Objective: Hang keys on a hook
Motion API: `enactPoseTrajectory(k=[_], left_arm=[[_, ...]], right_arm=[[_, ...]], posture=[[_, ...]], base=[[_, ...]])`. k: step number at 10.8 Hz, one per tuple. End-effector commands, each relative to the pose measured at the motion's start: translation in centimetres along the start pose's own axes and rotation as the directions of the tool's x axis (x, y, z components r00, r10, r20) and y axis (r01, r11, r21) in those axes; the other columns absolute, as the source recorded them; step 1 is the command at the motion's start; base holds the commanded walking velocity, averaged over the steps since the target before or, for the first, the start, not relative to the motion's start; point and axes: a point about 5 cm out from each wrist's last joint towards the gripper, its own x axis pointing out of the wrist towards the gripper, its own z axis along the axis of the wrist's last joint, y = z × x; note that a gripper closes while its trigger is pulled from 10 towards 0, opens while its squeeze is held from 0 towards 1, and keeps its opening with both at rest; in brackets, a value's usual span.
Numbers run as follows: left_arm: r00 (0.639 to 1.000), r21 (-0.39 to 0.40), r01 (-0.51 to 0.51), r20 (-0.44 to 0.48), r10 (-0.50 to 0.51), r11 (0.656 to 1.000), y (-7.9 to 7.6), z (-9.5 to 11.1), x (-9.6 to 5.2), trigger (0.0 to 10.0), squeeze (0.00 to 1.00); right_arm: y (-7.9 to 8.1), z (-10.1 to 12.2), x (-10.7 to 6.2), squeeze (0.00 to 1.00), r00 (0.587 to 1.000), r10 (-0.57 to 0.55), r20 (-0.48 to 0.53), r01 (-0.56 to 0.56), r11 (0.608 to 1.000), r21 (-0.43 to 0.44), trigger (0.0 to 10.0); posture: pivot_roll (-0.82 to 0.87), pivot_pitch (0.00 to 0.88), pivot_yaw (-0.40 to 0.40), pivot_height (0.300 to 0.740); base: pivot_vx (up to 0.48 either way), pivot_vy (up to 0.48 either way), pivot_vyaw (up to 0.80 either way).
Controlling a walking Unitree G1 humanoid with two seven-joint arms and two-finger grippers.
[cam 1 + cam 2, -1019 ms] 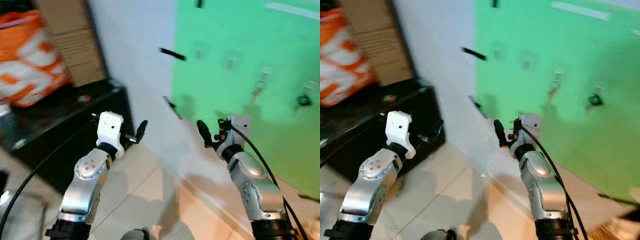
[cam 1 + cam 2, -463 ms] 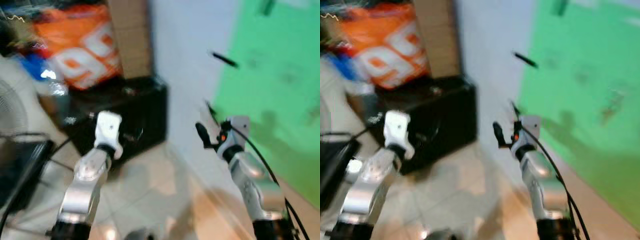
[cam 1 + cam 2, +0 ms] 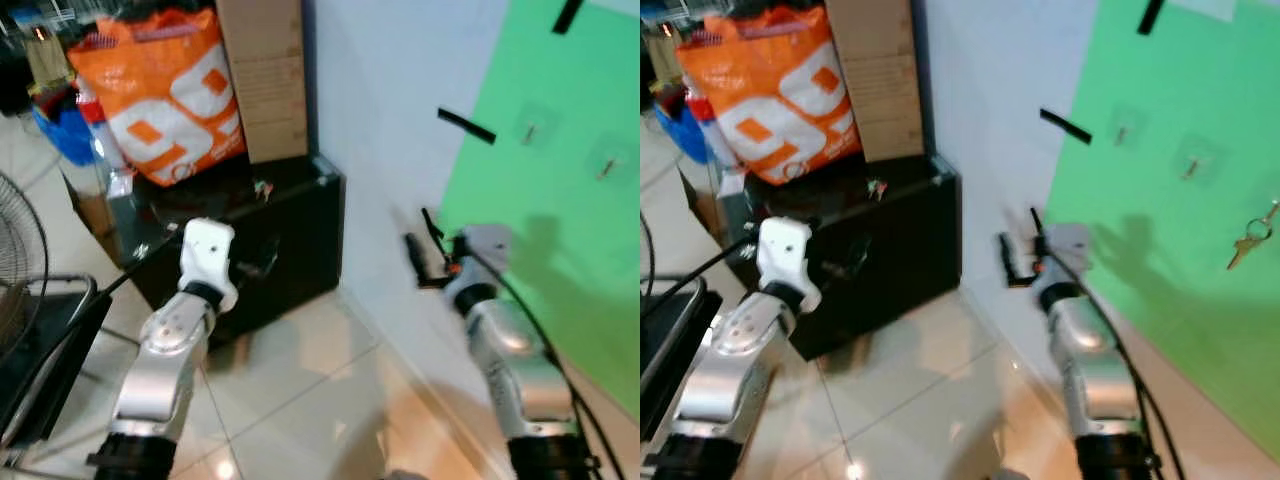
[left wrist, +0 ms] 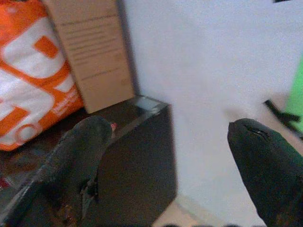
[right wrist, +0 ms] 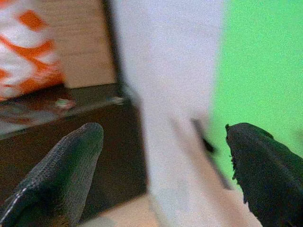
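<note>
Step in hand: the robot is approaching the pick-up spot; neither gripper is carrying anything, so the fetching of the keys is, as I judge it, not yet done.

Keys to fetch: a small bunch of keys (image 3: 876,188) is lying on top of the black cabinet (image 3: 900,250), just in front of the cardboard box (image 3: 875,75) and beside the orange bag (image 3: 775,95) (the bunch is tiny and I cannot make out its parts).

Hooks: small clear hooks (image 3: 1196,163) are sitting on the green panel (image 3: 1200,200) of the wall; another set of keys (image 3: 1250,240) is already hanging farther along the panel.

Left gripper (image 4: 173,156): it is held raised toward the cabinet, its two black fingers (image 4: 78,156) spread wide with nothing between them.

Right gripper (image 5: 165,161): it is raised near the white wall (image 3: 385,120), fingers likewise parted and empty.

Next move: it is calling for a closer stance at the cabinet, then a gripper coming down over the bunch and closing on it before turning toward a free hook.
</note>
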Motion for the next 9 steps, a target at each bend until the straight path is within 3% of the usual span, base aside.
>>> enactPoseTrajectory(k=[1,6,9], left_arm=[[1.000,0.017,-0.004,-0.001,0.004,1.000,0.21,0.14,-0.01,10.0,0.00],[1.000,0.026,0.002,0.000,-0.002,1.000,0.32,0.23,0.17,10.0,0.00],[1.000,0.028,0.008,-0.001,-0.008,1.000,0.23,0.19,0.17,10.0,0.00]], right_arm=[[-0.24,0.06,0.25,1.00,0.999,-0.025,-0.036,0.025,1.000,0.003,10.0],[-0.71,-0.39,-0.15,1.00,0.999,-0.040,0.012,0.041,0.998,-0.056,10.0],[-0.26,-0.40,-0.18,1.00,1.000,0.004,0.012,-0.003,0.999,-0.037,10.0]], posture=[[-0.04,0.000,0.052,0.740],[-0.04,0.000,0.051,0.740],[-0.04,0.000,0.052,0.740]], base=[[0.352,0.000,0.00],[0.363,0.000,0.00],[0.364,0.000,0.00]])
